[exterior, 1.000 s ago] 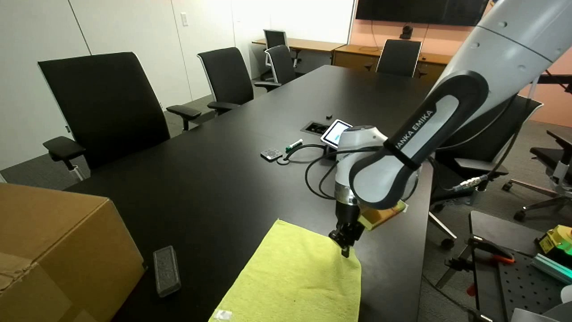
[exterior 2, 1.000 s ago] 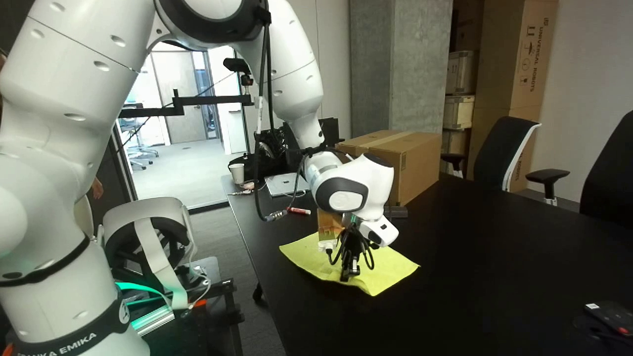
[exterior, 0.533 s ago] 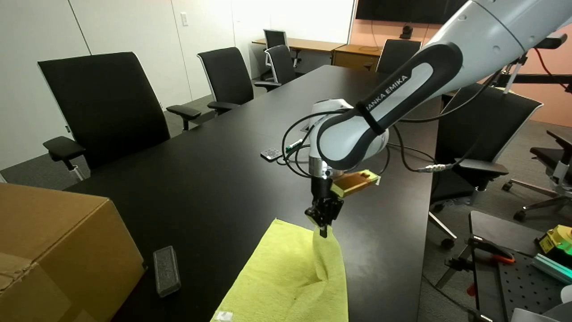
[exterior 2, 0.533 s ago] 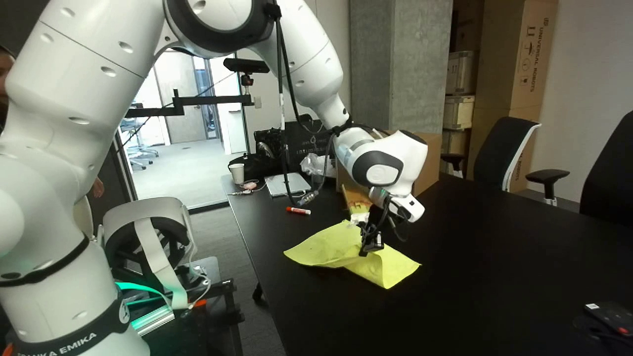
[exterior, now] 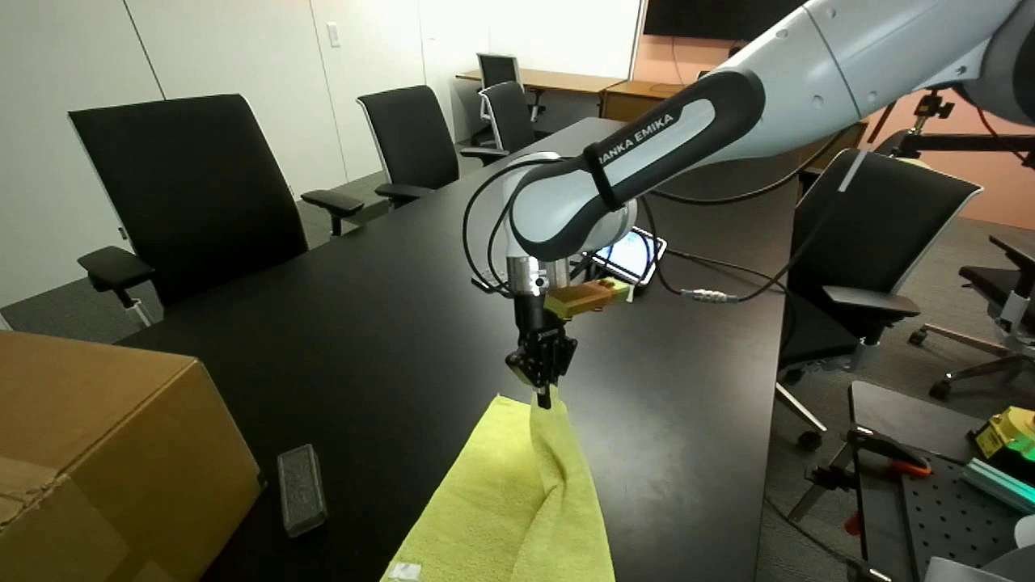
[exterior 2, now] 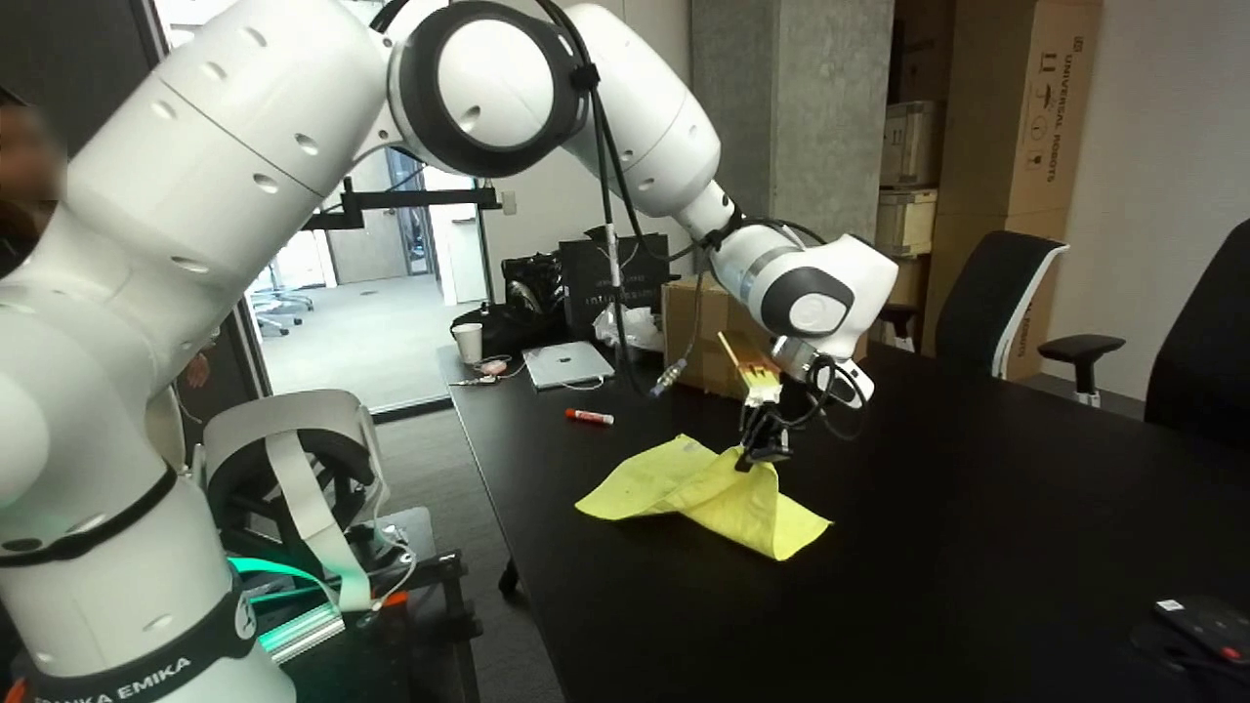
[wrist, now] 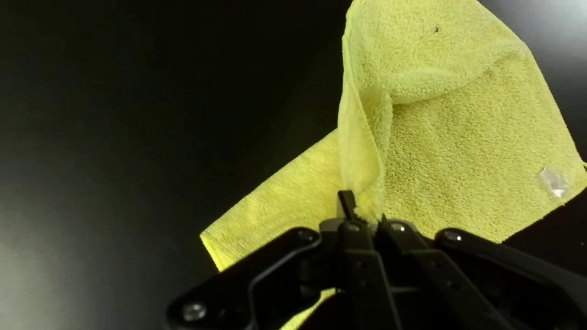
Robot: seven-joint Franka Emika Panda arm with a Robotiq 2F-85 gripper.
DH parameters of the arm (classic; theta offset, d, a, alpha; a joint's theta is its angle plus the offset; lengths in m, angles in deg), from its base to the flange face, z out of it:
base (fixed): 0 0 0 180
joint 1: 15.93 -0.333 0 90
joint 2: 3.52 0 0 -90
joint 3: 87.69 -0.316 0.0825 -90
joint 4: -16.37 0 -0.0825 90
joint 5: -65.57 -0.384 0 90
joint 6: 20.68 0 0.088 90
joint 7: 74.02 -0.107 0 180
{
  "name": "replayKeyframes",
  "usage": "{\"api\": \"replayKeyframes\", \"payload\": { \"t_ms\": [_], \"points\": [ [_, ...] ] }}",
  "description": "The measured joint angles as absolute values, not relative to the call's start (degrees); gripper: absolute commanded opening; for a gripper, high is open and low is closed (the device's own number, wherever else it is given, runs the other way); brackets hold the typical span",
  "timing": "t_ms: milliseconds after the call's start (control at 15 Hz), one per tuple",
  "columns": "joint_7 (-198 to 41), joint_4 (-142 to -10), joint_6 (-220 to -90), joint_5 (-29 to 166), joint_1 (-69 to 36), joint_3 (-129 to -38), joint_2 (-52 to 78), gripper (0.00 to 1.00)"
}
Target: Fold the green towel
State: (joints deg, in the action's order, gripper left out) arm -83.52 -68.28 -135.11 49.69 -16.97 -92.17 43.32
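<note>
In an exterior view, our gripper (exterior: pixel 545 396) is clenching a raised edge of the green towel (exterior: pixel 503 501), the rest lying near on the table (exterior: pixel 364 396); we're judging it mid-fold, laying-down and flattening remaining.

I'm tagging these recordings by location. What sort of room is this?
Most likely an office meeting room: there is a long black table, black chairs stand on both sides of it, and a large dark screen hangs on the wall beyond.
</note>
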Motion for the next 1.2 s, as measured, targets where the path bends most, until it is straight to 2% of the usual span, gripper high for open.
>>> {"api": "replayKeyframes", "payload": {
  "t_ms": [333, 400, 533, 733, 1067, 1133, 1200],
  "points": [
    [-83.6, -56.48, -133.75, 49.78, -17.43, -91.84, 51.72, 0.02],
    [-83.63, -54.72, -134.23, 50.12, -17.69, -91.67, 53.1, 0.29],
    [-84.15, -51.9, -135.04, 51.68, -18.43, -91.11, 55.44, 0.34],
    [-85.43, -49.0, -136.75, 53.68, -19.63, -90.08, 57.7, 0.59],
    [-87.27, -46.68, -140.29, 54.65, -20.34, -89.59, 57.98, 0.94],
    [-87.33, -46.64, -140.32, 54.88, -20.51, -89.59, 57.69, 0.99],
    [-87.24, -46.68, -140.3, 55.26, -20.8, -89.64, 57.41, 1.0]
  ]
}}
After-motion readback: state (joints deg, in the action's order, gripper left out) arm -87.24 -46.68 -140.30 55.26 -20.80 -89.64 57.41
